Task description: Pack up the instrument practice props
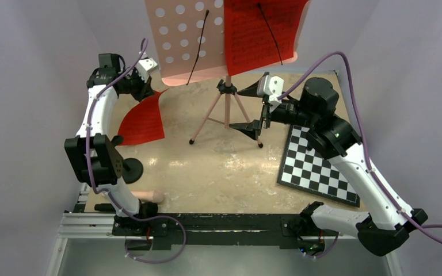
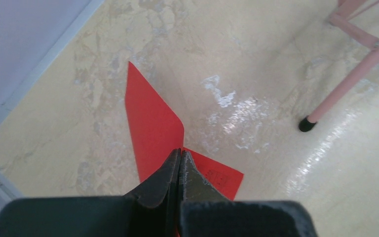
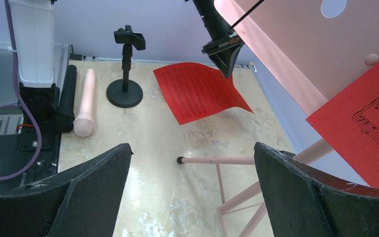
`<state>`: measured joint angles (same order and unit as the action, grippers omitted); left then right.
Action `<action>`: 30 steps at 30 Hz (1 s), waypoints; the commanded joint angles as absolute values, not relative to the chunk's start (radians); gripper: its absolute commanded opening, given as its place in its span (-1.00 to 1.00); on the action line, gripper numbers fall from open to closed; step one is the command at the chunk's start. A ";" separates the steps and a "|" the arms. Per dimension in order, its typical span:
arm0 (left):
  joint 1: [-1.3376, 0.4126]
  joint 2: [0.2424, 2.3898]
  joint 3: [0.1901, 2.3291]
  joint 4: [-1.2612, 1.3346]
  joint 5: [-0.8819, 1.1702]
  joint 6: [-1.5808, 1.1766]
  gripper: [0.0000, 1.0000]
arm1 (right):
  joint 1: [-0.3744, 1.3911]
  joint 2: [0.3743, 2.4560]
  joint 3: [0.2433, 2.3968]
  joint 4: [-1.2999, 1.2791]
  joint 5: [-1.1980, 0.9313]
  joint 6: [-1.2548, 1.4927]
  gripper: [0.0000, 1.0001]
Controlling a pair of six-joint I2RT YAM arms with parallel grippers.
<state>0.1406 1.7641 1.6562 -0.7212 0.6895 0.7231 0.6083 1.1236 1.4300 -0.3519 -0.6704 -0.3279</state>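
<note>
My left gripper [image 2: 180, 154] is clamped on a red sheet-music page [image 2: 152, 121], both fingers pressed together on one corner. Seen from above and from my right wrist camera, that pinched corner is lifted off the marbled tabletop [image 1: 230, 172]. The page curls downward and its near edge rests on the surface, at the left side beside the pink music stand [image 1: 184, 40]. The stand is upright at the far middle of the table on its tripod legs [image 1: 225, 112], and a second red page [image 1: 262, 31] sits on the right half of its perforated desk. My right gripper [image 3: 192, 153] is spread wide and holds nothing. It hangs just right of the tripod with its fingers pointing left, and in its own camera one leg with a black foot shows in the gap between them. I cannot tell whether either finger touches a leg. Near my left arm's base a black stand with a round base [image 3: 124, 91] is upright. A pink rod [image 3: 85, 101] lies flat at the table's near edge, just beside a black microphone [image 3: 68, 96]. The black-and-white checkerboard [image 1: 316, 169] lies flat at the right, partly under my right arm.
</note>
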 commanded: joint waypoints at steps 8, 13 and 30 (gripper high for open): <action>0.151 1.558 1.725 -1.076 0.860 0.847 -1.00 | 0.585 1.095 1.422 -0.345 -0.646 -0.349 0.98; 0.153 1.522 1.778 -1.119 0.867 0.854 -1.00 | 0.568 1.102 1.421 -0.330 -0.651 -0.339 0.98; 0.141 1.623 1.449 -0.334 0.315 0.636 -1.00 | 0.559 1.088 1.385 -0.311 -0.671 -0.310 0.98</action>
